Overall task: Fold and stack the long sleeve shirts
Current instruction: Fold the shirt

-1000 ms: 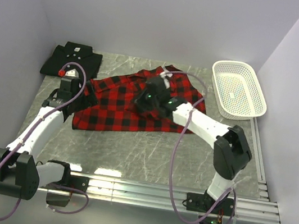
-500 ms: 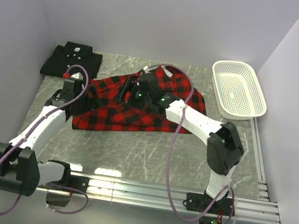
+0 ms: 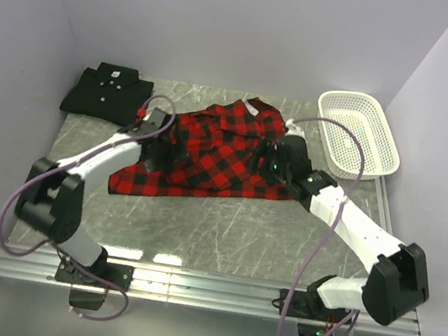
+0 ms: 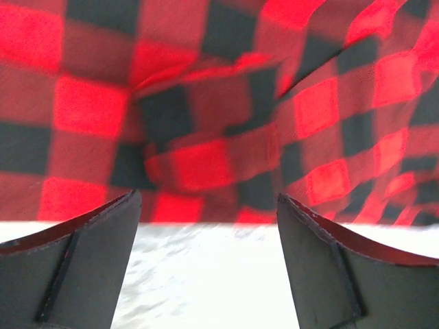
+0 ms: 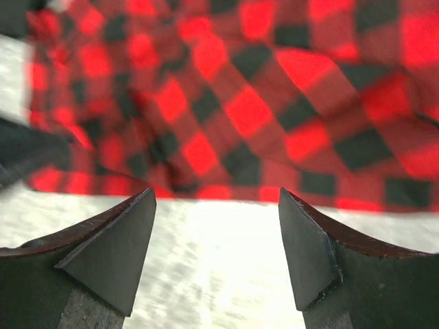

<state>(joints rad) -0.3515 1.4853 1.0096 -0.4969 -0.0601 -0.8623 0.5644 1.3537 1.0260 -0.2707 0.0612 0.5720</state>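
Observation:
The red-and-black plaid shirt [image 3: 219,146] lies rumpled in the middle of the table, and its hem fills the top of both wrist views [image 4: 226,116] [image 5: 233,103]. The plain black shirt [image 3: 106,94] sits folded at the back left, collar and white buttons up. My left gripper [image 3: 164,148] [image 4: 206,199] is at the plaid shirt's left part, open, with bare table between its fingers. My right gripper [image 3: 279,161] [image 5: 216,192] is at the shirt's right edge, open and holding nothing.
A white mesh basket [image 3: 326,126] stands at the back right by the wall. Metal rails [image 3: 214,286] run along the table's near edge. Walls close in on the left, back and right.
The right gripper let go of the plaid shirt and drew back from its middle to its right edge. The left gripper swung right from the shirt's left end onto the shirt.

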